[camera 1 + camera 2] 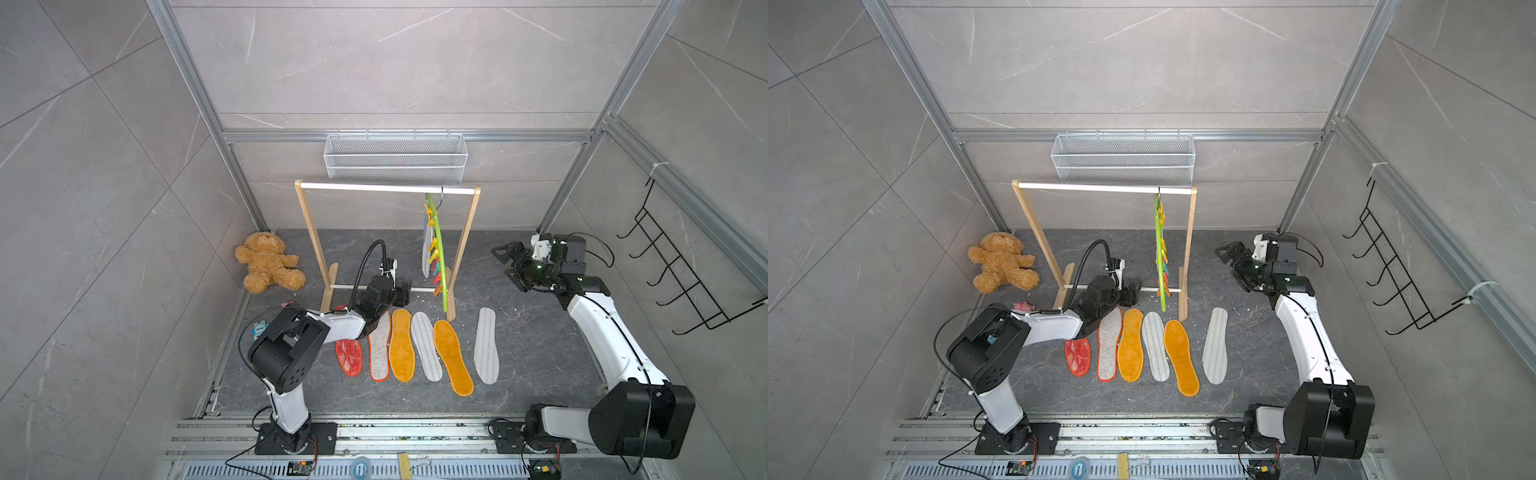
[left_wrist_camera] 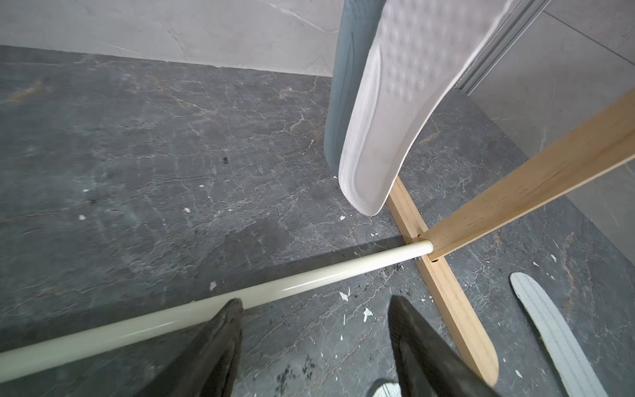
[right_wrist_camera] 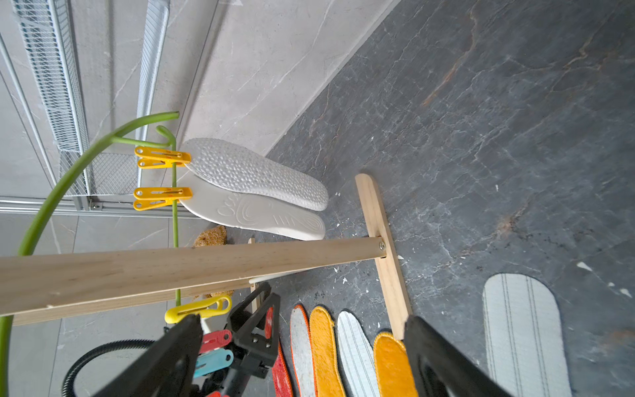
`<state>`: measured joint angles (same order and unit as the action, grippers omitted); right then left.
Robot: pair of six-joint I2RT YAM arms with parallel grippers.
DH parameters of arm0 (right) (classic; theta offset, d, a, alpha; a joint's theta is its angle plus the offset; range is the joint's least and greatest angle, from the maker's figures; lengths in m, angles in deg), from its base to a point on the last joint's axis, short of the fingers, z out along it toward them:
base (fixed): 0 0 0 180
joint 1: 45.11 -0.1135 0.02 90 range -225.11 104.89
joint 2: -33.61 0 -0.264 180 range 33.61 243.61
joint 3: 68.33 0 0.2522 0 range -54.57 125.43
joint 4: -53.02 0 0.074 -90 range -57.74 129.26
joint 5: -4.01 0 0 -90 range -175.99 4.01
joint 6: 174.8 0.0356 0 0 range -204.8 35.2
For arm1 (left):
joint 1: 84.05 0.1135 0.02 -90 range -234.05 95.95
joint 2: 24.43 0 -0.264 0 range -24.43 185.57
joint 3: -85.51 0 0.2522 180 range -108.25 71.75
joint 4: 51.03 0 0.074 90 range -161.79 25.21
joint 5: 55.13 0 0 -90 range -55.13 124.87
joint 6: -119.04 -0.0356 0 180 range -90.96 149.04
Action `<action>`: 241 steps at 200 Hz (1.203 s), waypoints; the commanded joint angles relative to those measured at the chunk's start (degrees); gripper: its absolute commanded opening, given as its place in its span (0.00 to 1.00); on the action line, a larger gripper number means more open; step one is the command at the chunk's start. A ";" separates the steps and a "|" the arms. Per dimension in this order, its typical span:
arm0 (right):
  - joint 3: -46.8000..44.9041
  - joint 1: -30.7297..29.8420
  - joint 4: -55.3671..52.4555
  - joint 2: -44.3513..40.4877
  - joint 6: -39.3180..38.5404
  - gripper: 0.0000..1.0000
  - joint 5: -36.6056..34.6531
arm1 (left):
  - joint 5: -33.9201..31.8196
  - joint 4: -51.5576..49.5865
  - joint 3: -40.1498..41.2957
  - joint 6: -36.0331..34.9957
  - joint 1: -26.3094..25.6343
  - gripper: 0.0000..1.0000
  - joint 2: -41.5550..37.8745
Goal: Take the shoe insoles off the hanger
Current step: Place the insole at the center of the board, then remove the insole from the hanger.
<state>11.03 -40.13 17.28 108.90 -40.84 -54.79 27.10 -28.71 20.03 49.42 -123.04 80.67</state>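
Observation:
The lime-green hanger [image 1: 439, 257] [image 1: 1160, 257] hangs from the wooden rail, with coloured clips along it. Yellow clips [image 3: 161, 157] hold two insoles on it, a white one [image 2: 388, 113] [image 3: 254, 172] and a pale blue-grey one [image 2: 343, 86]. Several more shoe insoles lie in a row on the floor: red mottled [image 1: 348, 357], grey felt [image 1: 379, 349], orange [image 1: 402, 345], striped [image 1: 426, 347]. My left gripper [image 1: 405, 293] [image 2: 314, 302] is open and empty, low by the frame's bottom rod. My right gripper [image 1: 501, 262] [image 3: 302, 319] is open, right of the frame.
The wooden rail frame [image 1: 386, 189] stands mid-floor with its foot [image 2: 446, 292] near my left gripper. A teddy bear [image 1: 268, 262] lies at the back left. A wire basket [image 1: 395, 160] hangs on the back wall and a black hook rack [image 1: 681, 274] on the right wall.

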 commanded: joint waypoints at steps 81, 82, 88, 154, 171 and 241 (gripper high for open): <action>-2.47 1.30 4.06 -0.23 1.91 0.95 3.90 | 0.37 5.48 -13.10 3.58 -3.78 0.64 12.91; -2.53 1.33 4.19 -0.23 1.96 0.95 3.93 | 0.29 5.40 -13.25 3.64 -3.80 0.64 13.01; -2.88 1.29 4.68 -0.23 2.23 0.95 4.21 | 0.10 4.83 -14.04 4.01 -3.77 0.64 13.70; -3.11 1.48 5.95 -0.18 2.41 0.96 5.53 | -3.75 0.10 -21.17 6.65 -3.82 0.62 19.37; -3.29 1.49 6.82 0.11 3.08 0.96 6.14 | -4.08 -1.57 -22.95 7.21 -3.80 0.62 20.63; -4.34 1.45 9.44 0.63 4.80 0.96 7.87 | -4.24 -6.80 -29.75 9.74 -3.64 0.62 24.66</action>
<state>7.60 -38.95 24.63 108.94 -37.32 -48.21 24.21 -33.83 -5.92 57.59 -126.86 104.01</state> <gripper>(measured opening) 0.961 0.624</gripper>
